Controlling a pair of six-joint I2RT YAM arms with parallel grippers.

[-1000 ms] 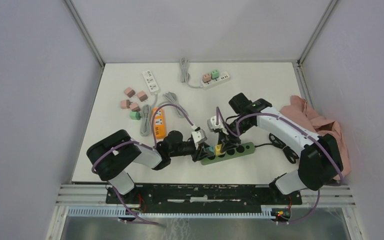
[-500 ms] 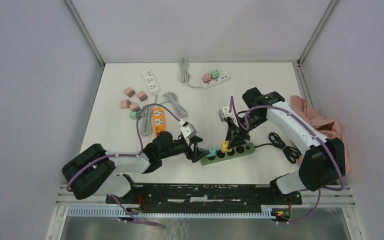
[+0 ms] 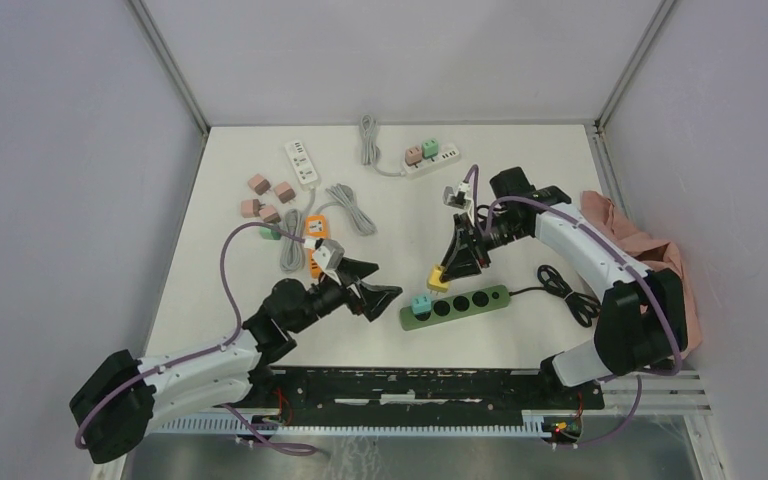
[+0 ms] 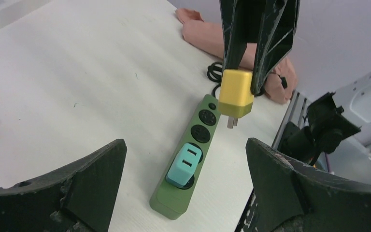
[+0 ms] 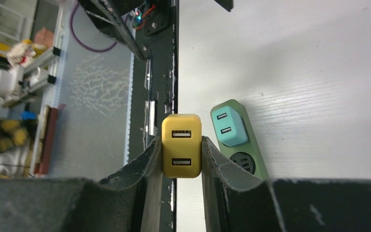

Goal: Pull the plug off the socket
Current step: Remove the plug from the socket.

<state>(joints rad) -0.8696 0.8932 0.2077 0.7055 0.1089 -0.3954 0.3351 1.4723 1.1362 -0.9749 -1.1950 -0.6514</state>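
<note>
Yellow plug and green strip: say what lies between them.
Nothing. The yellow plug, held in the right tool, hangs clear above the green strip, with bare air between them in the left wrist view.

Green power strip (image 5: 228, 103) partly behind right gripper (image 5: 181, 145)

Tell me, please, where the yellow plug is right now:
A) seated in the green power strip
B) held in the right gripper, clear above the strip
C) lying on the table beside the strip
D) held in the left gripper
B: the right gripper is shut on the yellow plug, whose prongs hang clear above the green power strip, while the left gripper is open and empty.
</note>
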